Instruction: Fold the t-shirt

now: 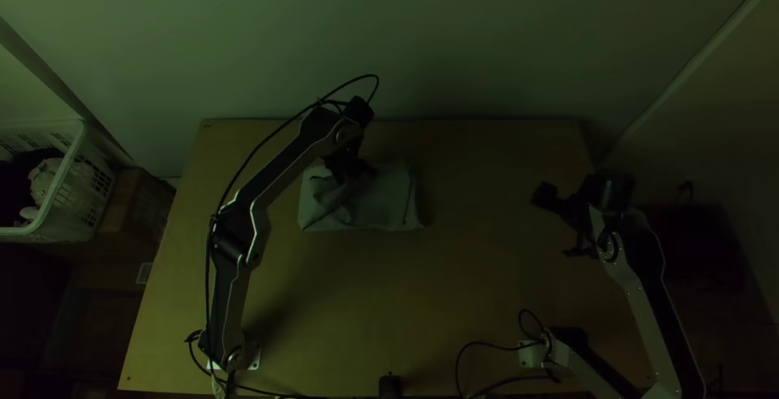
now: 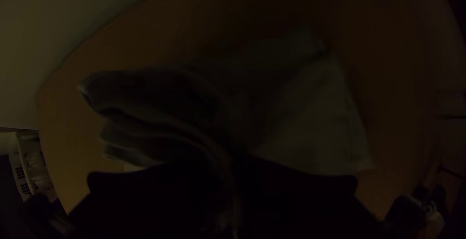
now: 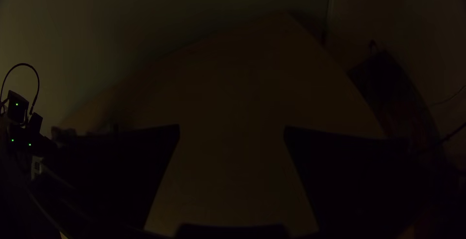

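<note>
The grey t-shirt (image 1: 385,204) lies as a compact folded bundle on the far half of the table, left of the middle. Over its left part is my left gripper (image 1: 350,173). In the left wrist view the t-shirt (image 2: 310,122) has a raised, bunched layer running between the fingers of my left gripper (image 2: 229,173), which is shut on it; the rest lies flatter alongside. Away from the cloth, near the table's right edge, my right gripper (image 1: 557,224) is held with its fingers wide apart. The right wrist view shows bare wood between the fingertips of my right gripper (image 3: 232,128).
A white basket (image 1: 69,180) holding cloth stands beyond the table's left edge. The table (image 1: 479,285) has bare wood right of and nearer than the shirt. Black cables (image 1: 487,344) lie along the near edge, and a wall rises behind the far edge.
</note>
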You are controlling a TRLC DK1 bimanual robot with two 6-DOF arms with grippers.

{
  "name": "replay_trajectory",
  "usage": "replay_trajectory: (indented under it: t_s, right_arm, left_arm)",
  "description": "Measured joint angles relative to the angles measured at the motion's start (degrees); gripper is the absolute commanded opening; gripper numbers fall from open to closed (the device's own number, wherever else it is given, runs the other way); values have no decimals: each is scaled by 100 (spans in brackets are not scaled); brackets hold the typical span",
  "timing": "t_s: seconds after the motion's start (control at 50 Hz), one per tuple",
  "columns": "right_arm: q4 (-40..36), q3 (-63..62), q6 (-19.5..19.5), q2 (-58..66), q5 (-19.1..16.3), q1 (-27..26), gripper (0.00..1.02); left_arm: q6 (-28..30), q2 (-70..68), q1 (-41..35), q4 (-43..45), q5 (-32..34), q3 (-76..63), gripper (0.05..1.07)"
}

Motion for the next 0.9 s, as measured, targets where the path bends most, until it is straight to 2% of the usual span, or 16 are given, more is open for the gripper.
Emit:
replay_trajectory:
  t_s: [0.08,0.1,0.14,0.18,0.2,0.42,0.7,0.9]
  right_arm:
    - [2,-120,35,-59,20,0,98]
    - [2,-157,37,-74,22,0,98]
    - [24,-234,44,-105,22,0,98]
    - [33,-306,55,-127,22,0,98]
    - [35,-332,55,-133,22,0,98]
    - [46,-431,55,-160,39,0,98]
    - [354,-573,31,-170,83,44,98]
    - [474,-566,9,-120,85,138,98]
  left_arm:
    - [-129,127,-264,70,-15,35,50]
    - [-166,149,-339,114,-17,37,53]
    - [-243,190,-459,251,-15,37,67]
    - [-317,208,-568,437,-4,37,95]
    - [-365,219,-614,529,17,39,105]
    - [-562,232,-870,911,136,103,103]
    - [-743,9,-660,1062,166,103,103]
    - [-1163,-715,-269,1244,1113,103,103]
